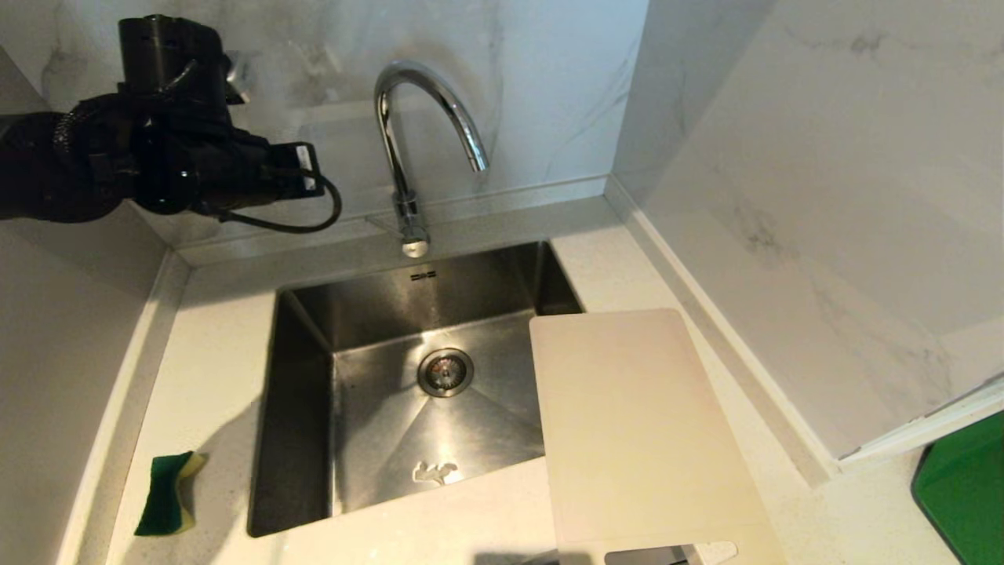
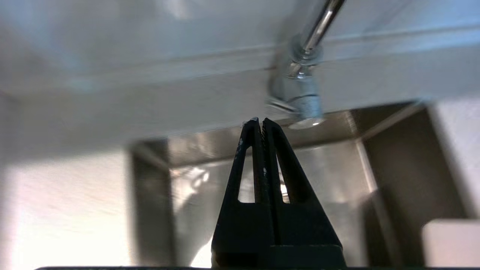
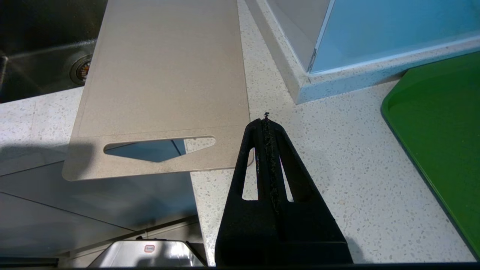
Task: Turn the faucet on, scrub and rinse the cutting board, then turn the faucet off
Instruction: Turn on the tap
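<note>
The left gripper [image 2: 261,120], fingers pressed together and empty, hung above the sink's [image 1: 314,392] far edge, near the faucet [image 1: 408,157] base. The cutting board [image 1: 635,424] lay on the desk [image 1: 212,345], overhanging the sink's right side, beside the right gripper [image 3: 266,118], likewise closed.

No readable text anywhere.
Small dark mark stamped on far wall of sink [image 1: 423,276], below tap [image 1: 408,149]; too small to read.

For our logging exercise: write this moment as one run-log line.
left gripper: shut, raised near faucet | right gripper: shut, parked by cutting board | water: off
</note>
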You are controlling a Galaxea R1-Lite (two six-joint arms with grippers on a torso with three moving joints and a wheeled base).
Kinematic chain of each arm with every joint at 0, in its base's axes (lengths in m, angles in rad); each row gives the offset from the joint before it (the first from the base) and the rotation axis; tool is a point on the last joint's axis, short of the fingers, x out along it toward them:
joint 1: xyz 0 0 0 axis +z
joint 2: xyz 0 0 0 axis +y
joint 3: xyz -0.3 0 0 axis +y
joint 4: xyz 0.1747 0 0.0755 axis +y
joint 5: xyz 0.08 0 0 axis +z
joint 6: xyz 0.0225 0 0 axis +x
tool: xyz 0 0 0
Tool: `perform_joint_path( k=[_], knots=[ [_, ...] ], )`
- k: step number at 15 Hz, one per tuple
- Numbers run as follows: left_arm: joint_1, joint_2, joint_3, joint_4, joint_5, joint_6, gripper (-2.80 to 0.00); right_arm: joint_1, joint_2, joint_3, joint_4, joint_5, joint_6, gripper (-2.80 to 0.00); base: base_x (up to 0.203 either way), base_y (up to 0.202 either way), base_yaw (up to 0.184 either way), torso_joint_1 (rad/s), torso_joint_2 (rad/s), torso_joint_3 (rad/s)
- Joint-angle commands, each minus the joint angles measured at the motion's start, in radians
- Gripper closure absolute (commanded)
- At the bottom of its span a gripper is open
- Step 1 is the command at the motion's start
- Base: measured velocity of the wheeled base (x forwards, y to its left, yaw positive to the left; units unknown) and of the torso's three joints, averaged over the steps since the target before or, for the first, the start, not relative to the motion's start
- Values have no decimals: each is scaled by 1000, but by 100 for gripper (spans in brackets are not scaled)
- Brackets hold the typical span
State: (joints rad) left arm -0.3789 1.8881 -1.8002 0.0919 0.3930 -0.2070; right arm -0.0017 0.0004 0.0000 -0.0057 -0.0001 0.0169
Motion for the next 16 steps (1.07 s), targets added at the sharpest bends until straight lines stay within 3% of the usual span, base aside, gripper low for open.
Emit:
perform_joint_path(
  k=[1,5,7,10,16],
  knots=[
    [-28,65,-36,0,47,-78,0,0,0,0,0,0,0,0,0,0,0,0,0,0],
    [-67,89,-42,4,125,-282,0,0,0,0,0,0,0,0,0,0,0,0,0,0],
    [-87,100,-46,5,158,-352,0,0,0,0,0,0,0,0,0,0,0,0,0,0],
    [-98,128,-72,5,176,-402,0,0,0,0,0,0,0,0,0,0,0,0,0,0],
    [-98,174,-87,-1,179,-425,0,0,0,0,0,0,0,0,0,0,0,0,0,0]
  ],
)
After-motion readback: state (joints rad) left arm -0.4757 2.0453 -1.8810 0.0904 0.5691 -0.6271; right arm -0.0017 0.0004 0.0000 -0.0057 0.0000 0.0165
